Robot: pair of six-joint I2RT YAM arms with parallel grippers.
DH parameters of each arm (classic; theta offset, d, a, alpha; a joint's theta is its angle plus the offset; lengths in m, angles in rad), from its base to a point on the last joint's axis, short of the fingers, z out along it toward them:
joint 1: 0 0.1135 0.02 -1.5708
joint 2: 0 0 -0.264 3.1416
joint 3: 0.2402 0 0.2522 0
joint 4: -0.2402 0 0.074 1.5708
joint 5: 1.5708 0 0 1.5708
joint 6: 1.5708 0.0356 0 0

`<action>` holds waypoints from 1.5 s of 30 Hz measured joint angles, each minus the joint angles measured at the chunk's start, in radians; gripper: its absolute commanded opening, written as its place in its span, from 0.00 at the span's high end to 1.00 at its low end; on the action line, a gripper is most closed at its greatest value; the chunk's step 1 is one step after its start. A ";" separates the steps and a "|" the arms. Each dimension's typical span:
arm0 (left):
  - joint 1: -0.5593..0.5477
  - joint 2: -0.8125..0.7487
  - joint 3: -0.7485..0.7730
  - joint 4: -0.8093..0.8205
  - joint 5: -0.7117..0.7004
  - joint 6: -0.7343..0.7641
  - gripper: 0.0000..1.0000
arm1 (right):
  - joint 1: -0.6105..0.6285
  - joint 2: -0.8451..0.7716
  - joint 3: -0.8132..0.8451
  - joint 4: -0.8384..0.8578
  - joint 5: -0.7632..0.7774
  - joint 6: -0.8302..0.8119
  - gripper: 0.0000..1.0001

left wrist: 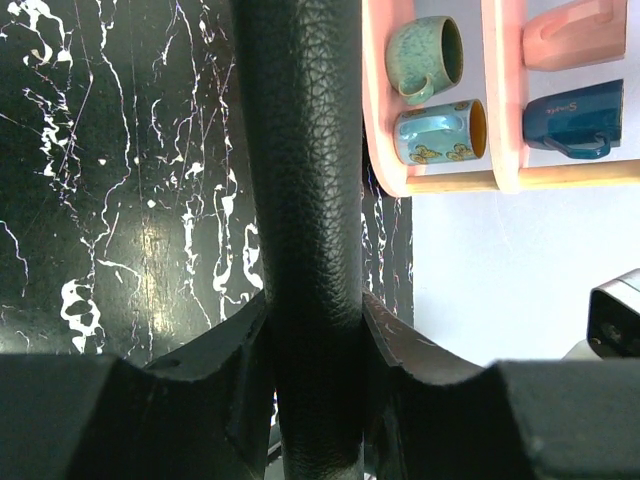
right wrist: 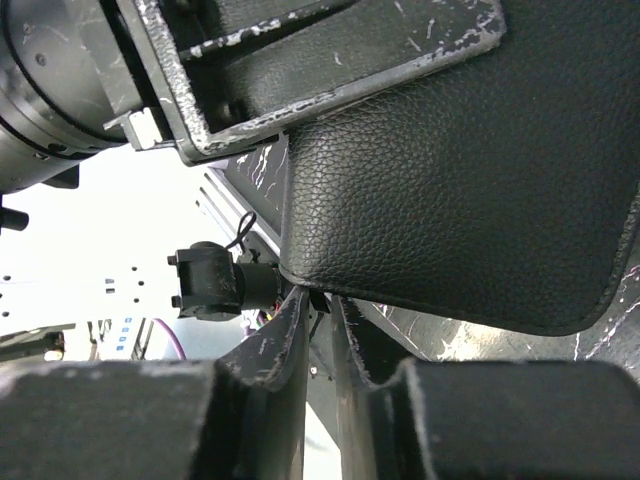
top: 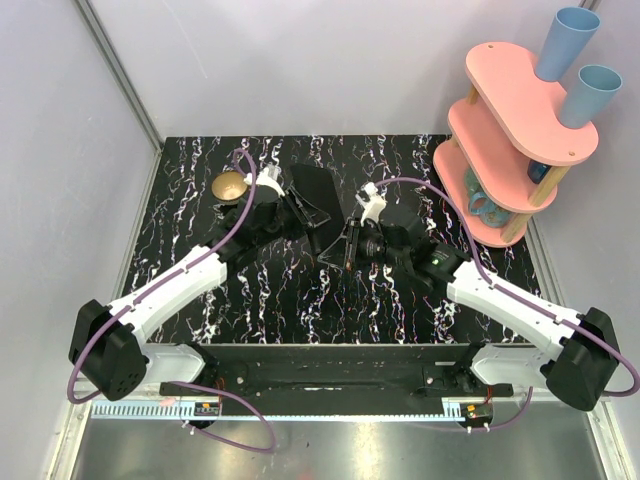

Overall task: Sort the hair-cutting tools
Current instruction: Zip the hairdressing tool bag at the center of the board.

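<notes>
The black leather folding case is held partly open above the black marbled table, between both arms. My left gripper is shut on a folded edge of the case, which fills the left wrist view and runs down between the fingers. My right gripper is closed to a narrow gap on the lower corner of a case flap, at the fingertips. No scissors show in any view; they are hidden or out of view.
A small brass bowl sits at the back left, close to my left wrist. A pink tiered shelf with mugs and two blue cups stands at the back right. Grey walls border the table.
</notes>
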 measured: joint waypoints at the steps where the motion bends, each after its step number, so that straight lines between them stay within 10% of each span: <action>1: -0.001 0.000 0.000 0.000 -0.001 0.002 0.63 | 0.001 0.000 -0.003 0.001 0.005 0.006 0.89; 3: -0.004 0.000 0.000 0.000 -0.005 0.004 0.63 | 0.001 0.000 -0.008 0.002 0.012 0.020 1.00; 45: -0.085 0.019 0.038 -0.061 -0.246 0.112 0.88 | 0.002 -0.140 -0.242 0.065 0.171 -0.029 1.00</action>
